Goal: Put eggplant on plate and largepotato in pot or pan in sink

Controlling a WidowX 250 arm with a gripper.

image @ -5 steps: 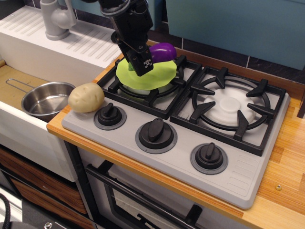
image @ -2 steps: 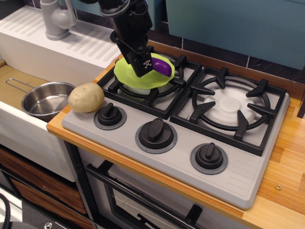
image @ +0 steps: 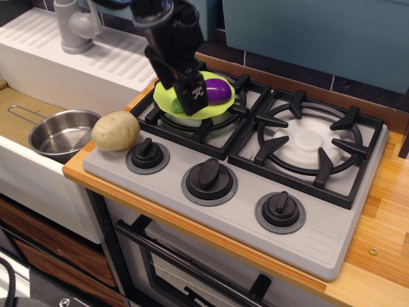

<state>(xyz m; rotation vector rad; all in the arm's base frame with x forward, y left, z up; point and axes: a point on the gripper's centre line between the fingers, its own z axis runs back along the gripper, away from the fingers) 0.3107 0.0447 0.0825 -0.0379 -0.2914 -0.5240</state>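
The purple eggplant [image: 218,90] lies on the lime-green plate [image: 167,94], which sits on the back left burner. Its green stem cap [image: 177,105] shows to the left of my gripper [image: 193,97]. The black gripper hangs low over the plate, with one finger in front of the eggplant's stem end; the jaw gap is hidden. The beige largepotato [image: 115,130] rests on the stove's front left corner. The shiny steel pan [image: 59,134] with a wire loop handle stands in the sink [image: 16,112] to the left, and holds nothing.
A grey faucet [image: 75,25] and a ribbed white drainboard [image: 96,57] are behind the sink. The stove has a second burner [image: 310,141] at the right and three black knobs [image: 209,176] along its front. A wooden counter [image: 383,217] is at the right.
The eggplant has come down from above the plate onto it. My gripper has shifted slightly. The potato and pan have not moved.
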